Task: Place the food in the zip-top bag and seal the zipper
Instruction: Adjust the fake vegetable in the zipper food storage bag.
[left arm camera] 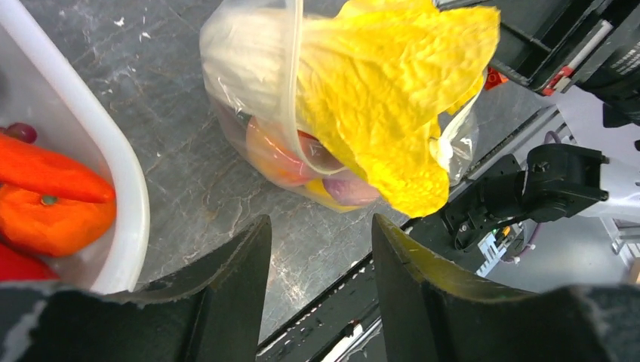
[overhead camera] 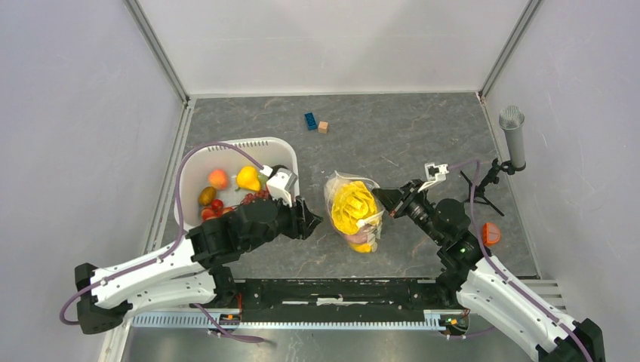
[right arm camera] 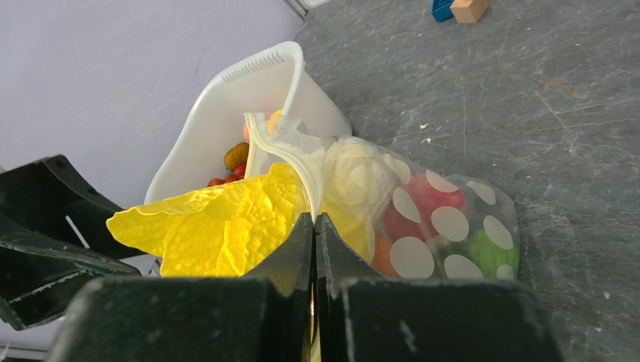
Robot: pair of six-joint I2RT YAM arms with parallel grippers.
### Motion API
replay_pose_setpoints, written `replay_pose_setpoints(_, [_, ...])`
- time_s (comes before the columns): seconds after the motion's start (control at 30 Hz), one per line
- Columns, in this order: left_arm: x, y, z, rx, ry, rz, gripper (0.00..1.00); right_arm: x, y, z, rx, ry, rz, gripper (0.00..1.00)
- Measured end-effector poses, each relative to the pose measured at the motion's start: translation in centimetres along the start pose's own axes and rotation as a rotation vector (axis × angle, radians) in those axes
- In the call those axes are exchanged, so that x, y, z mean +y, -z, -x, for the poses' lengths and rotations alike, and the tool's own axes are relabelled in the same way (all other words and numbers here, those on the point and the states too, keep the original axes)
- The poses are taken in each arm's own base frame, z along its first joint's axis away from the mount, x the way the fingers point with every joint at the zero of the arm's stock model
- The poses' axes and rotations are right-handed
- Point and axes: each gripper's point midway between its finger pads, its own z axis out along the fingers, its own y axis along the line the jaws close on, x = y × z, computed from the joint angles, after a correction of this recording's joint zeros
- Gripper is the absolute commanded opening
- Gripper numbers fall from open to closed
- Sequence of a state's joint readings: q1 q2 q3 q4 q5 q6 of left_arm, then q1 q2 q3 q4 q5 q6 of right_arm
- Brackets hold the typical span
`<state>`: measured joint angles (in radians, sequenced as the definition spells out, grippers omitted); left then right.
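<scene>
— Grey marbled table [overhead camera: 423, 136], from above: where's the zip-top bag [overhead camera: 353, 226]?
— Mid-table, beside the white basket [overhead camera: 198, 162], with the crinkled yellow piece [overhead camera: 352, 205] sticking out.
— Left wrist?
— Left gripper [left arm camera: 321, 226] gapes, empty, near the bag.
— Right wrist?
— Right gripper [right arm camera: 314, 220] pinches the bag, seemingly at its zipper [right arm camera: 305, 181].

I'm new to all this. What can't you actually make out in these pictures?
1. Right wrist view: the right claw is shut at the zip-top bag, but its own fingers hide whether plastic is pinched.
2. Same view: the crinkled yellow piece and white dots hide most of what is inside.
3. Top view: the left arm covers part of the basket; the left wrist view cuts it off at the edge.
</scene>
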<state>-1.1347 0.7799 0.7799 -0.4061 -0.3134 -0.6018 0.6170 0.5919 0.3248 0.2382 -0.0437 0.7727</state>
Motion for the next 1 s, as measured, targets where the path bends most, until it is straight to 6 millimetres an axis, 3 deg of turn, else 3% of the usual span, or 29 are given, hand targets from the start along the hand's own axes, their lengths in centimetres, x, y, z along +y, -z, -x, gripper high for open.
replay_pose_setpoints(0.3, [-0.7,-2.4,-1.5,0.026,0.122,0.006,0.55,-0.8,-0.1,0.3,-0.005,0.002,-0.023,0.02])
replay_pose_setpoints(0.53, [0.0,-5.6,-4.4,0.104,0.183,0.091,0.45,-0.9,-0.1,0.2,0.001,0.002,-0.024,0.02])
replay_pose_setpoints(0.63, [0.6,-5.8,-4.7,0.094,0.207,0.121,0.48,-0.9,-0.1,0.2,0.002,0.002,-0.022,0.02])
replay_pose_setpoints(0.7, [0.8,-5.8,-4.4,0.073,0.221,0.130,0.56,-0.8,-0.1,0.2,0.002,0.002,-0.021,0.03])
replay_pose_setpoints(0.83, [1.1,-5.9,-3.9,0.032,0.237,0.138,0.55,-0.7,-0.1,0.1,0.007,0.001,-0.016,0.03])
replay_pose_setpoints(0.93, [1.0,-6.2,-3.5,0.010,0.244,0.134,0.49,-0.6,-0.1,0.0,0.010,-0.001,-0.009,0.03])
replay_pose_setpoints(1.0, [0.9,-6.9,-3.5,-0.001,0.247,0.137,0.38,-0.3,-0.1,0.1,0.009,-0.005,0.003,0.03])
